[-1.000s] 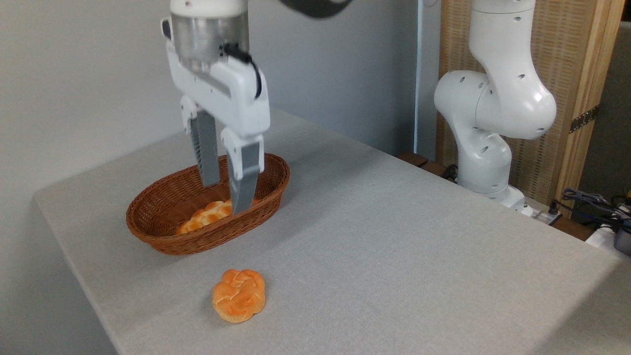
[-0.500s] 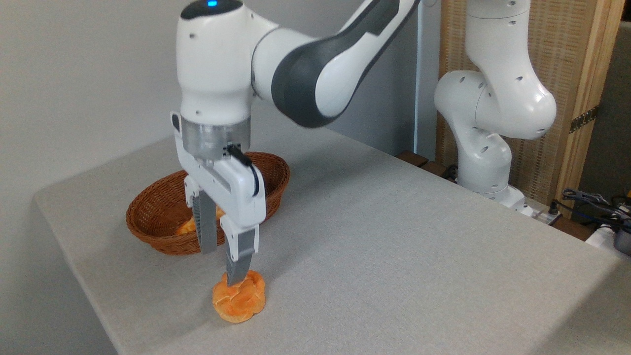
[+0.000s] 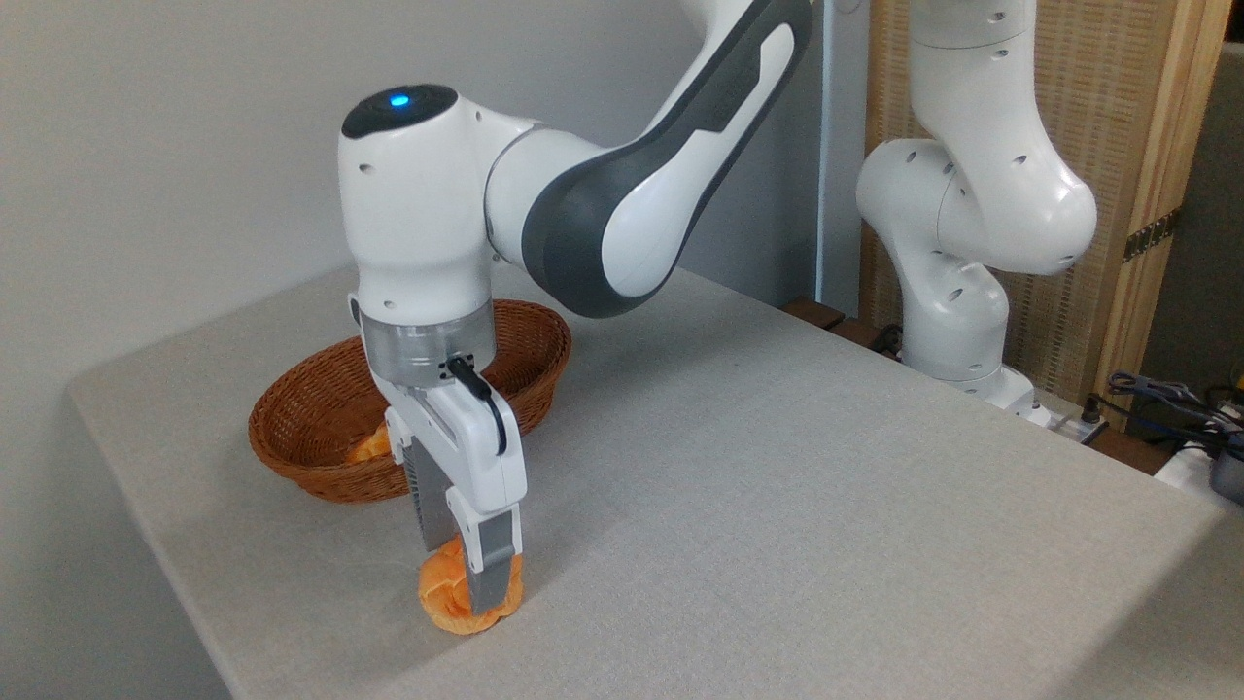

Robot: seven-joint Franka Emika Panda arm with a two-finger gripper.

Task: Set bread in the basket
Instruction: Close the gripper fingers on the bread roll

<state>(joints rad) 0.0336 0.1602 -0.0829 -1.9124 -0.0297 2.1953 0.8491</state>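
From where I stand, the white arm (image 3: 622, 194) bends down over the near-left part of the bench (image 3: 777, 467), its wrist pointing straight at the surface and a small blue light glowing on top of the last joint. The gripper (image 3: 465, 574) has its 2 grey fingers (image 3: 493, 574) lowered around the bread (image 3: 442, 595), 1 on the near side and 1 on the far side. I cannot tell for sure whether they are squeezing the bun or only straddling it. The bun sits on the grey cloth close to the bench's front-left edge, its orange knotted top mostly hidden behind the near finger and its lower rim touching the cloth.

Just behind it, towards the back-left corner, stands the basket (image 3: 301, 437), reddish-brown wicker, oval and shallow. The gripper body covers the middle of its near rim. Inside, a bit of another orange loaf (image 3: 373, 445) peeks out low against the near wall. The bun and the basket are apart, with a strip of bare cloth between them.

On the right, beyond the bench's far edge, the arm's base column (image 3: 957, 243) rises in front of a woven wooden screen (image 3: 1137, 146), and a tangle of cables (image 3: 1176, 399) lies near the right edge.
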